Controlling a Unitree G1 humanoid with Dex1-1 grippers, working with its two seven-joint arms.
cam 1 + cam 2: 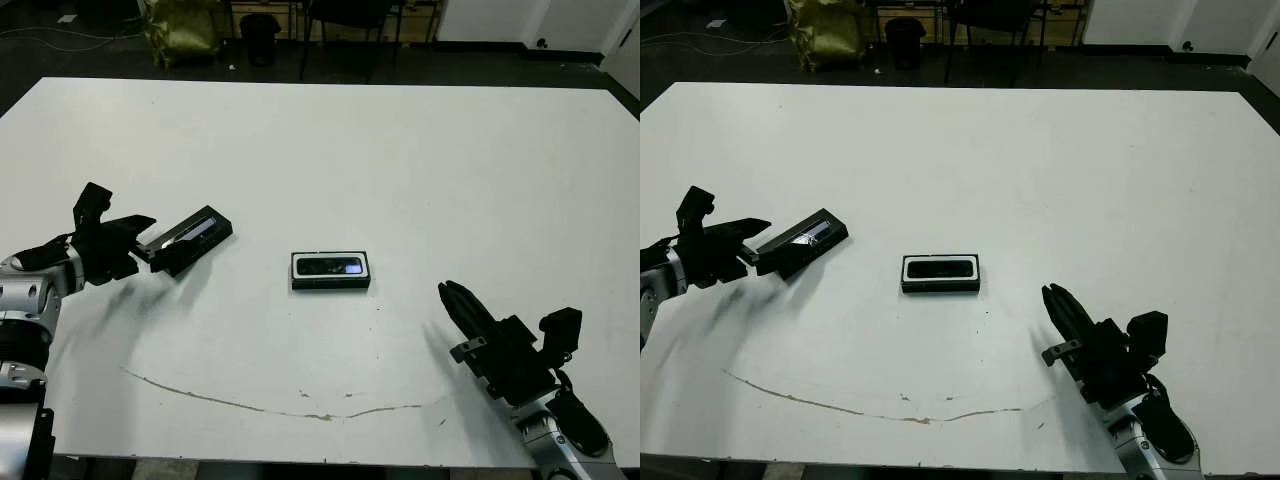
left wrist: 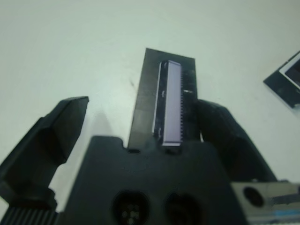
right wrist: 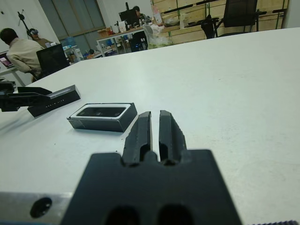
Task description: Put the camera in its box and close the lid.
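Observation:
The camera (image 1: 330, 266) lies glossy face up inside the box (image 1: 297, 271), a small black tray with white lining at the table's middle. The lid (image 1: 187, 238), a flat black panel with a pale stripe, is at the left. My left gripper (image 2: 140, 102) is open around the lid's near end. One finger (image 2: 220, 126) touches the lid's side and the other finger (image 2: 61, 126) stands well apart from it. My right gripper (image 1: 452, 298) is shut and empty. It rests low over the table, to the right of the box and nearer the front edge, pointing toward the box.
A thin brown mark (image 1: 250, 405) runs across the table near the front edge. Chairs and a yellow-green bag (image 1: 180, 30) stand beyond the far edge. A seated person (image 3: 16, 47) shows far behind in the right wrist view.

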